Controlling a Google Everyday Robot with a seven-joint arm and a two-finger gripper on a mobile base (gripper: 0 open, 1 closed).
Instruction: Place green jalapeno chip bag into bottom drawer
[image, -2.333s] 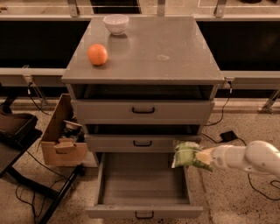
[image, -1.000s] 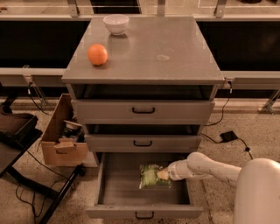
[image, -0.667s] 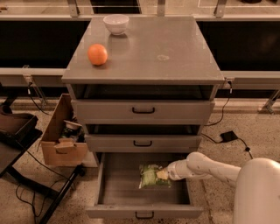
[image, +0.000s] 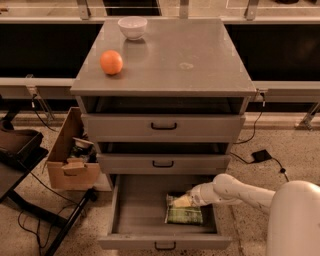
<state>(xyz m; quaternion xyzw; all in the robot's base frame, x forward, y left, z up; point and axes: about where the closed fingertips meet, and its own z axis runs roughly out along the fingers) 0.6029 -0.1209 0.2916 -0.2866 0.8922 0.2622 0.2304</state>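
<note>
Lower and flatter than a moment ago, the bag now lies on the floor of the bottom drawer, right of the middle. A moment back it sat higher and tilted up at the gripper's tip. Before that it was carried outside the cabinet, off to the right.

The gripper is down inside the open drawer at the bag's upper right corner, touching it or just beside it. The white arm reaches in over the drawer's right wall. The gripper has already let go of the bag. A pale yellowish patch sits right at the tip, and I can't say if that is the bag's crumpled top or part of the tool.

To my eye the bag is where the task wants it, resting inside the walls with nothing hanging over the front. What looks left is to draw the arm out without dragging the bag along. The risk is a corner snagging on the tip as it lifts.

The two upper drawers are shut or nearly so. The orange and the bowl sit on top, well apart from all this.
</note>
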